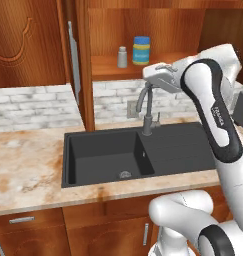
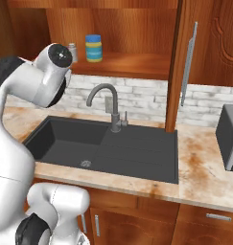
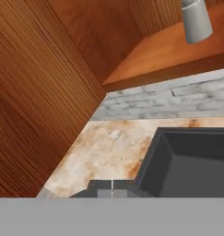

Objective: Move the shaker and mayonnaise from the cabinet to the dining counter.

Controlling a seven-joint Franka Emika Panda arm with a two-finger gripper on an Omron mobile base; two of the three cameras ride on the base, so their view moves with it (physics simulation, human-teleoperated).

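Up there, tiny grey shaker (image 1: 122, 57) beside blue-lidded, yellowish mayonnaise (image 1: 141, 50); pincer (image 3: 112, 191) together

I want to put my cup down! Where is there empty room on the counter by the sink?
Left of the black sink the counter lies bare up to the brick wall. Right of it, a bare patch reaches a dark box. The cabinet shelf is free beside the mayonnaise and shaker.

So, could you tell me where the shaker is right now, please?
The shaker stands upright on the open cabinet shelf above the sink, just left of the mayonnaise in both base views.
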